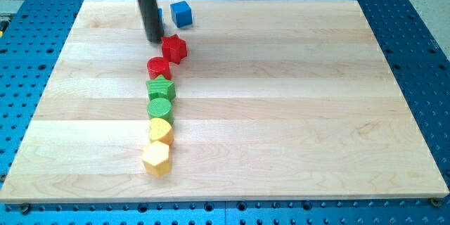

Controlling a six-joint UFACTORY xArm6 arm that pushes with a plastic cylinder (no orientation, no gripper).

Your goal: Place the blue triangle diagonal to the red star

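Tip first: my tip rests on the board in the upper left of the frame, just left of the red star and holding nothing, being only a bare rod. Behind the rod, toward the frame's top, a sliver of blue shows at its right edge; I take this for the blue triangle, though its shape is mostly hidden. A blue cube sits just right of it. So the triangle lies above the tip, close to the rod, and up-left of the star. Judging by this, it may already be near a diagonal spot. Below the star a red cylinder heads a column of blocks running down.
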